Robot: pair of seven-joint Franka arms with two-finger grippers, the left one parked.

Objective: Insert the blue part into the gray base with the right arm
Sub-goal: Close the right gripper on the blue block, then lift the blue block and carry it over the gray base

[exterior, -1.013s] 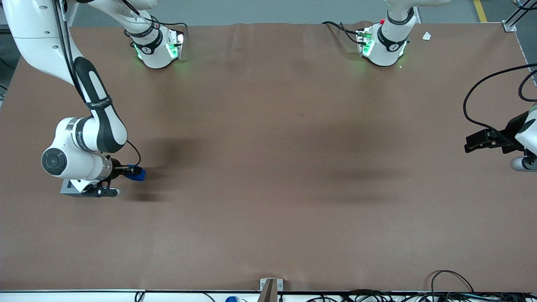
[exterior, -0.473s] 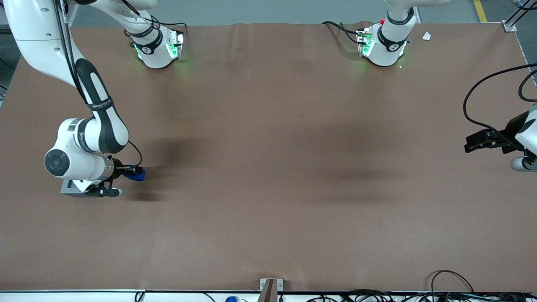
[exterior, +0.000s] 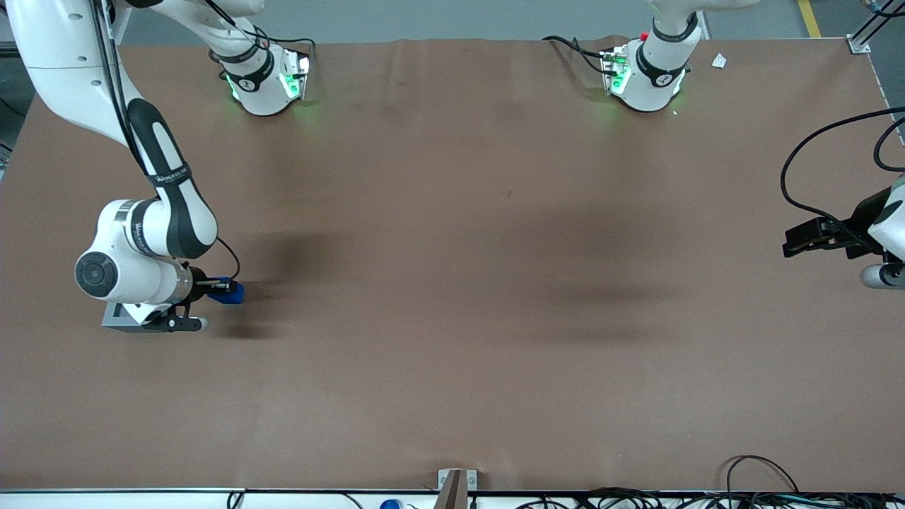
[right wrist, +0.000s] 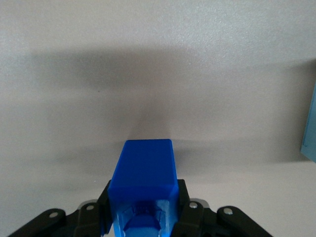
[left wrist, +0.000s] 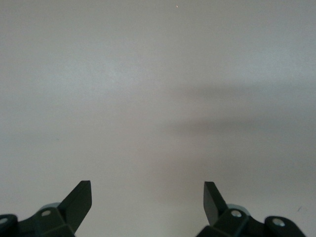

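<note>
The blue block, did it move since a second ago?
Yes, a tiny bit. The blue part, held in the gripper, slid toward the gray base under the right arm.

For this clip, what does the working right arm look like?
The white jointed right arm has black lettered sleeve bands, a gray round joint cap and a thin black cable near the wrist. Its black two-finger gripper sits low over the brown table.

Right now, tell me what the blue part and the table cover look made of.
Blue part, held in the gripper: likely hard plastic, with smooth faces, crisp edges and a soft sheen. Table cover: seemingly brown paper or cloth, smooth, with a soft sheen.
</note>
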